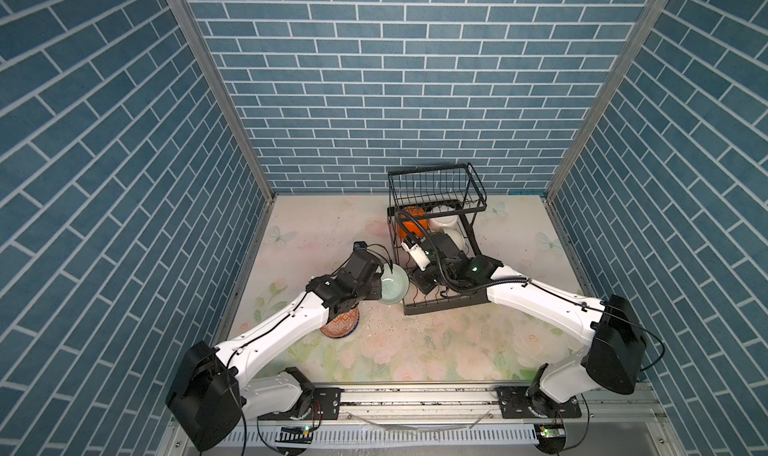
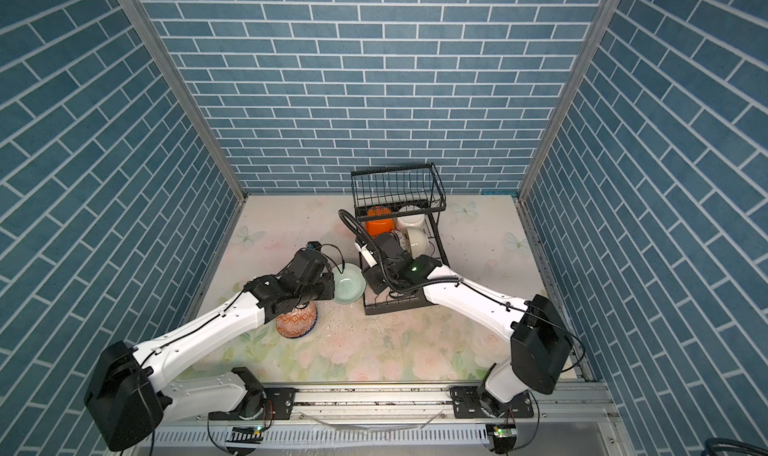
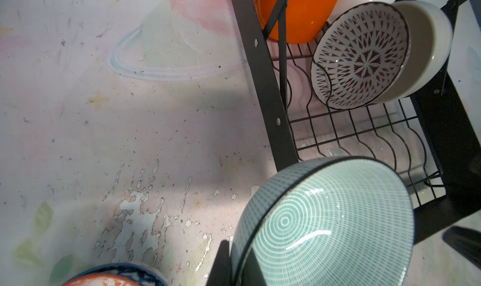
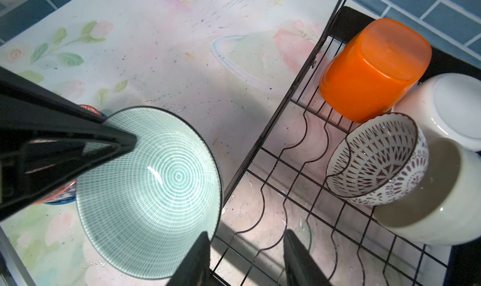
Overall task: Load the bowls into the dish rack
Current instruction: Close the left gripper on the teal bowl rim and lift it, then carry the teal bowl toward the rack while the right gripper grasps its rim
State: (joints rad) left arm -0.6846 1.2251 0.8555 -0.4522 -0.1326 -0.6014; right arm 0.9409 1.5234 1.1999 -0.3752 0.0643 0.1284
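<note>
Left gripper (image 4: 130, 141) carries a green bowl (image 4: 151, 191) toward the dish rack (image 4: 286, 167).

Nearest the robot, an orange patterned bowl (image 1: 340, 324) sits on the table, well short of the rack. The left gripper pinches the green bowl's rim just beside the rack; the right gripper (image 4: 247, 261), jaws apart and empty, hovers over the rack's near end. Judged best: lift clear of the rail, then seat it tilted in the free dividers before the patterned bowl (image 4: 377, 157), with the orange bowl (image 4: 372, 71) beyond.

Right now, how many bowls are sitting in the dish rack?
4 in the dish rack: orange bowl, white bowl, dark patterned bowl, cream bowl, all clustered at its far end. More may be hidden behind them.
</note>
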